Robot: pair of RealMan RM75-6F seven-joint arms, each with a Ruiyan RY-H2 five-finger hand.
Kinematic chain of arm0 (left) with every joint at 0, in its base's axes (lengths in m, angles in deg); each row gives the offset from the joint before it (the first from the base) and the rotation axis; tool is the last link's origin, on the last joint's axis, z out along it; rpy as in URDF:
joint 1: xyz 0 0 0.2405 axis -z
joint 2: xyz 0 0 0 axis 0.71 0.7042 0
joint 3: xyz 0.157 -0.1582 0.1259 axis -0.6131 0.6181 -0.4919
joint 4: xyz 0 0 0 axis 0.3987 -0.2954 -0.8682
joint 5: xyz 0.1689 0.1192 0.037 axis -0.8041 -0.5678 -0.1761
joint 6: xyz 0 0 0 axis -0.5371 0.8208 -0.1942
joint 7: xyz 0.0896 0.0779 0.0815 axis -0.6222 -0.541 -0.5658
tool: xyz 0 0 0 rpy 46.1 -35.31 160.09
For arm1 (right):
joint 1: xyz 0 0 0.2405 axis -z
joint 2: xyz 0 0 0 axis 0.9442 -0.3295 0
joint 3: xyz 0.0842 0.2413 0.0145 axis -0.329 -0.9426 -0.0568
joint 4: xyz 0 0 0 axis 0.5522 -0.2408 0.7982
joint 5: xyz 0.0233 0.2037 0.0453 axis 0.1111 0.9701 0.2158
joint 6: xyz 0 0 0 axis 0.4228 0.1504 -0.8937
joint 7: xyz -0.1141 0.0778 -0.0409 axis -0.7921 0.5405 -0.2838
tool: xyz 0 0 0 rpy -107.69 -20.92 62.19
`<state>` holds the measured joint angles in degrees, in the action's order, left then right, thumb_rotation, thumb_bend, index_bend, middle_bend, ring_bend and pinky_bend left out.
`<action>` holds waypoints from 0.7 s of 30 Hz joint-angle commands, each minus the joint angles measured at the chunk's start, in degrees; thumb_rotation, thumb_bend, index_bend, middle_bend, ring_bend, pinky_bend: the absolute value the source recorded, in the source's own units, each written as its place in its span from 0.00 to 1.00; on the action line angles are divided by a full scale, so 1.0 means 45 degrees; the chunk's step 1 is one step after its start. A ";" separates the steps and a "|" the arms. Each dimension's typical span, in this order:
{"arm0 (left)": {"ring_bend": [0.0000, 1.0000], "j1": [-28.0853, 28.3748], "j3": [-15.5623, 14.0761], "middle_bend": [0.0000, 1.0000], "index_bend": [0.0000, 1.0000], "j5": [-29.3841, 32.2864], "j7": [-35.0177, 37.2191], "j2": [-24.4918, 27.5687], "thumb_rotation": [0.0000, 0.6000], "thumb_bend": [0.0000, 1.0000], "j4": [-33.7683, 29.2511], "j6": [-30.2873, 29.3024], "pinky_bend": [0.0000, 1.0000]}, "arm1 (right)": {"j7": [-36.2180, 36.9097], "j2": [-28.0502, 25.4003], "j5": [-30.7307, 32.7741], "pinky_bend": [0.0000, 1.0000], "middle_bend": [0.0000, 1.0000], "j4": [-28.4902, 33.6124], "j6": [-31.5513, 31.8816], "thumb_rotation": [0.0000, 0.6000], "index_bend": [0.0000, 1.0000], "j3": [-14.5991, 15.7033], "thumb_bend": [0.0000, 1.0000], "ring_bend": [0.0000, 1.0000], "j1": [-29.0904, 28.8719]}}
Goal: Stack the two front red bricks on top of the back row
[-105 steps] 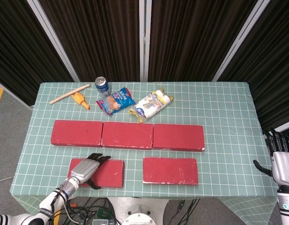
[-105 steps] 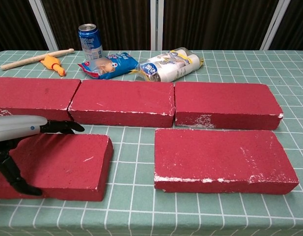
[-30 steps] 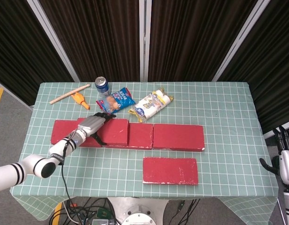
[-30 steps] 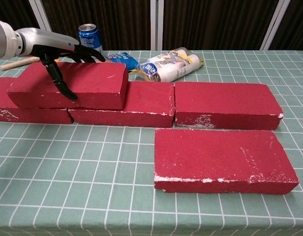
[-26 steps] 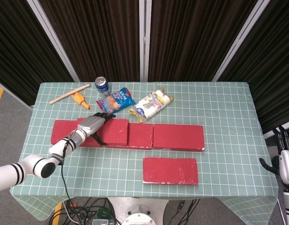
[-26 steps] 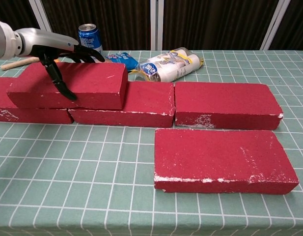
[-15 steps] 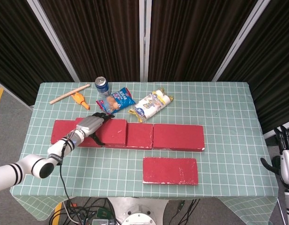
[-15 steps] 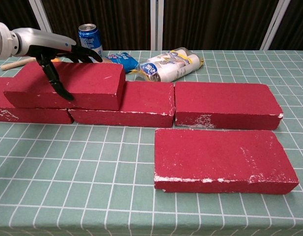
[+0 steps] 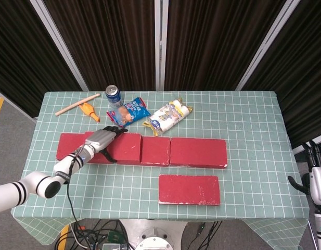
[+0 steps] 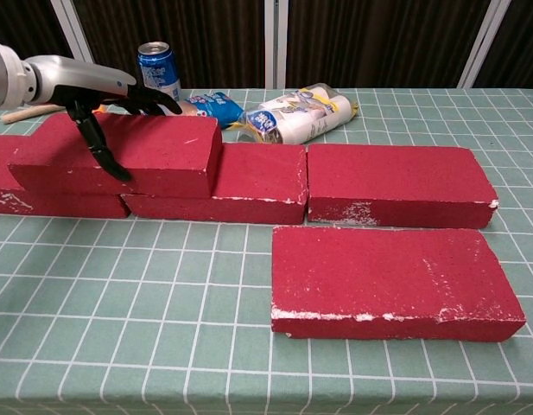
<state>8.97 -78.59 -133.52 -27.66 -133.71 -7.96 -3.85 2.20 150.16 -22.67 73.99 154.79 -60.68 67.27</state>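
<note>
The left hand [image 10: 98, 97] is seen at the upper left of the chest view, clasped over the raised red brick [image 10: 128, 154], which is set on the back row [image 10: 396, 183] across its two left bricks. The second front brick [image 10: 391, 279] is left on the counter [image 10: 162, 346] at lower right. The right hand [image 9: 316, 182] is seen at the head view's right edge, fingers apart, holding nothing.
</note>
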 commanded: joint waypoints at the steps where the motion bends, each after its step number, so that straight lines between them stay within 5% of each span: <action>1: 0.00 0.0035 -0.0070 0.14 0.04 -0.0033 -0.0101 -0.0083 1.00 0.04 0.0112 -0.0016 0.00 | 0.0007 0.0002 0.0005 0.00 0.00 -0.0010 0.0016 1.00 0.00 -0.0007 0.10 0.00 0.0007; 21: 0.00 -0.0021 0.0000 0.08 0.04 -0.0324 0.0200 0.0000 1.00 0.04 -0.0009 -0.0141 0.00 | 0.0030 0.0029 0.0035 0.00 0.00 -0.0055 -0.0040 1.00 0.00 -0.0009 0.11 0.00 -0.0009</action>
<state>8.87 -78.57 -134.94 -26.80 -133.72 -8.01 -4.52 2.33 150.30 -22.51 73.75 154.60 -60.72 67.22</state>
